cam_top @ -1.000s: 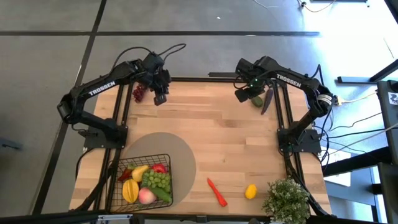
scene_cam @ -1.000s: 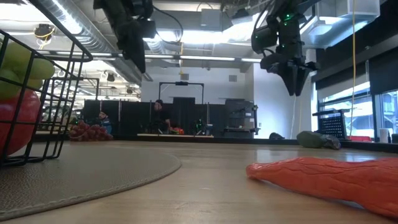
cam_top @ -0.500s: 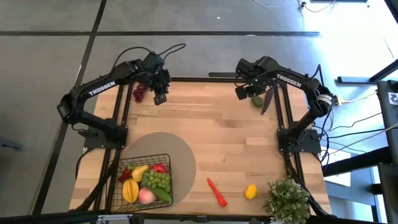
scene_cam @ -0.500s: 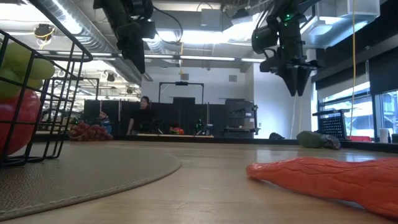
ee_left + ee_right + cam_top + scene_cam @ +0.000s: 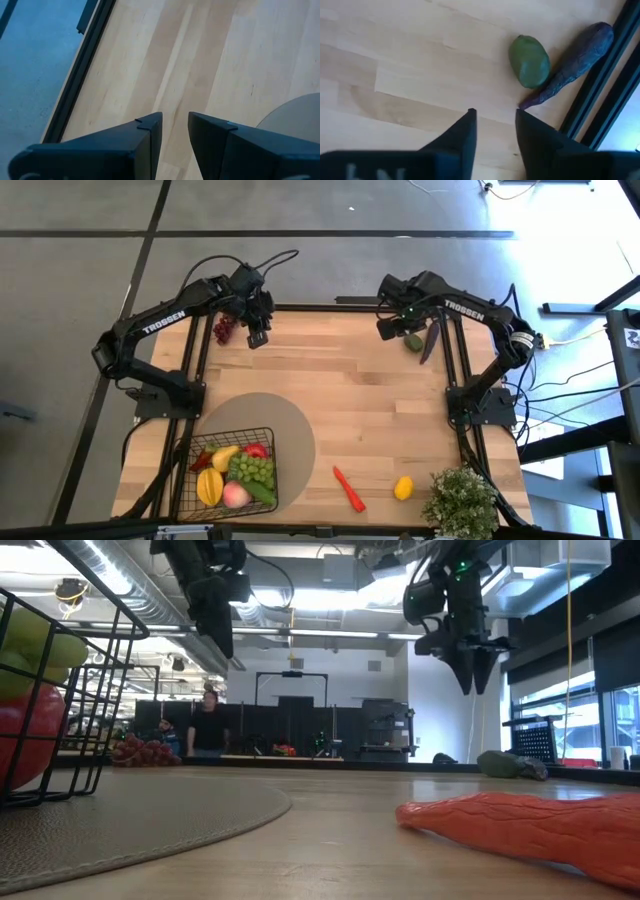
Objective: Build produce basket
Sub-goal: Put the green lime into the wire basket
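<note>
The black wire basket [image 5: 235, 470] stands on the round tan mat [image 5: 285, 425] at the near left. It holds an apple, green grapes, yellow fruits and a peach. On the table lie purple grapes [image 5: 222, 330], a green fruit [image 5: 530, 61], a dark eggplant [image 5: 572, 60], a red chili [image 5: 348, 488] and a lemon [image 5: 403, 487]. My left gripper [image 5: 175, 130] hangs open above bare wood at the far left, beside the purple grapes. My right gripper [image 5: 494, 117] hangs open, pointing down, above the table just beside the green fruit and eggplant.
A bushy potted plant [image 5: 460, 500] stands at the near right corner. The table's dark frame rail [image 5: 615, 75] runs right behind the eggplant. The middle of the wooden table [image 5: 350, 390] is bare. A person walks in the room far behind the table [image 5: 208, 725].
My right gripper has rolled about the line it points along while staying in place above the table, and its fingertips now show a little apart in the low view. The left arm has kept still. No produce has moved.
</note>
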You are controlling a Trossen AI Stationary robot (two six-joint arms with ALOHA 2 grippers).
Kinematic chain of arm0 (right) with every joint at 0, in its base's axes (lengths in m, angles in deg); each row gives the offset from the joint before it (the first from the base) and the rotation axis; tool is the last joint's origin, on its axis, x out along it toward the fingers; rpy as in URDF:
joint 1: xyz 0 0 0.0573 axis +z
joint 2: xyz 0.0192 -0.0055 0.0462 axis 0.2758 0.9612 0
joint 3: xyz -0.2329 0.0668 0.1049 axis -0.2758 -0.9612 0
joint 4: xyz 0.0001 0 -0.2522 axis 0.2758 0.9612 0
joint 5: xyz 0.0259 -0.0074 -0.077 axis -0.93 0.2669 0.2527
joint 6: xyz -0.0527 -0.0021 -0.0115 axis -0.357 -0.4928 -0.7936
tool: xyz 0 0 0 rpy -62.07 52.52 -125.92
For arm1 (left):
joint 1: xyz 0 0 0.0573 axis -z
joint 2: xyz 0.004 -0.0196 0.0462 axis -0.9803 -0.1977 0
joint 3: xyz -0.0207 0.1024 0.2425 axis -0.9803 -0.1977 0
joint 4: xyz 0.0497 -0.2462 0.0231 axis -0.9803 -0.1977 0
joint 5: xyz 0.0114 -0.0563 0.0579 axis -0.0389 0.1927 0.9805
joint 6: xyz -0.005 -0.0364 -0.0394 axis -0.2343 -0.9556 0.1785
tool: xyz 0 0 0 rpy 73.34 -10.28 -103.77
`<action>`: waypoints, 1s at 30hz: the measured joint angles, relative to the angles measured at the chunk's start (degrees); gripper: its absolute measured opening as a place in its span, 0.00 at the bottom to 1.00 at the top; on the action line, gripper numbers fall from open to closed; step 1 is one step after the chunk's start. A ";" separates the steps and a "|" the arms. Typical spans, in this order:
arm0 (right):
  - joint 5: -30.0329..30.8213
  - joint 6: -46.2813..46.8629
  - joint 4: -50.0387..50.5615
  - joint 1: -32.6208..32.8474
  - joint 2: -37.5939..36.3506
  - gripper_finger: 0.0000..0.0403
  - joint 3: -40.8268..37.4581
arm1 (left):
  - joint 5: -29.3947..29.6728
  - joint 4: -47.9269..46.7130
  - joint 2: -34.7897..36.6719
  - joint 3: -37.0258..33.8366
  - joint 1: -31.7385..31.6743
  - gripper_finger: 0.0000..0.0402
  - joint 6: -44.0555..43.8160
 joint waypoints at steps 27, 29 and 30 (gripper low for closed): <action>1.99 -0.39 1.96 1.27 -0.02 0.71 0.00 | -0.01 0.00 0.02 0.00 0.00 0.21 -0.01; 2.01 -3.16 1.62 1.27 -0.02 0.71 0.00 | -0.01 0.01 0.02 0.00 0.00 0.21 -0.01; 2.01 -4.59 1.65 1.27 -0.02 0.71 0.00 | -0.01 0.02 0.02 0.00 0.00 0.21 -0.01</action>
